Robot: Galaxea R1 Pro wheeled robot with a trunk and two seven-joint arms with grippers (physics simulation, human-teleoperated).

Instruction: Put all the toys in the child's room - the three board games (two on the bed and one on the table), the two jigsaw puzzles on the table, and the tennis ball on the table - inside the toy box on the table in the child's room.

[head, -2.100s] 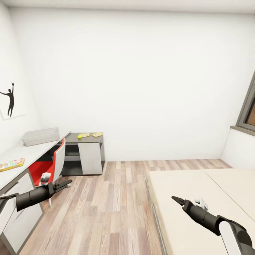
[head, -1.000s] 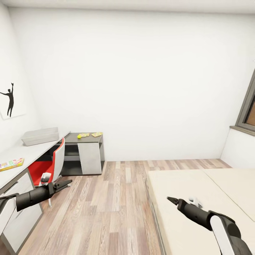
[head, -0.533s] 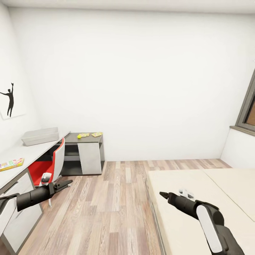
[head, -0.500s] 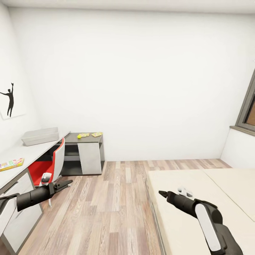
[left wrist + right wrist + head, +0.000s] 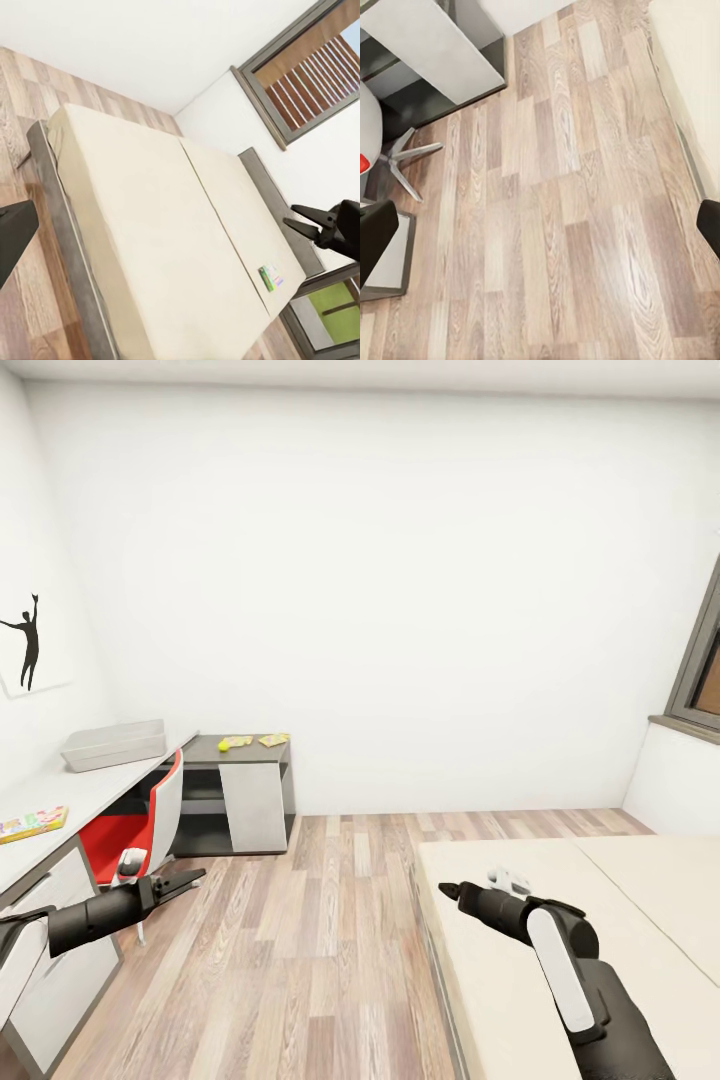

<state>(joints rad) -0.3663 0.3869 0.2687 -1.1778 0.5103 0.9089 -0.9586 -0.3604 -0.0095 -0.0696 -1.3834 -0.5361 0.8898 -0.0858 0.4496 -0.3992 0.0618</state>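
Since the earlier frame my right hand (image 5: 447,890) swings leftward over the bed (image 5: 640,880), open, holding nothing. Left hand (image 5: 190,879) slightly parted, empty, nearer the desk (image 5: 60,790); toy box (image 5: 113,744) ahead-left; one board game (image 5: 271,277) at the bed's far corner.

Worktop (image 5: 60,790) runs along the left wall; toy box (image 5: 115,745) on it, board game (image 5: 33,825) nearer. Tennis ball (image 5: 224,745) and puzzles (image 5: 274,740) on the far corner section. Chair (image 5: 140,830) before it. Bed (image 5: 560,890) at right.

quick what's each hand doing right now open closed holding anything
Left hand: open, holding nothing, over the wood plank floor.
Right hand: open, empty, at the edge of the beige bed.
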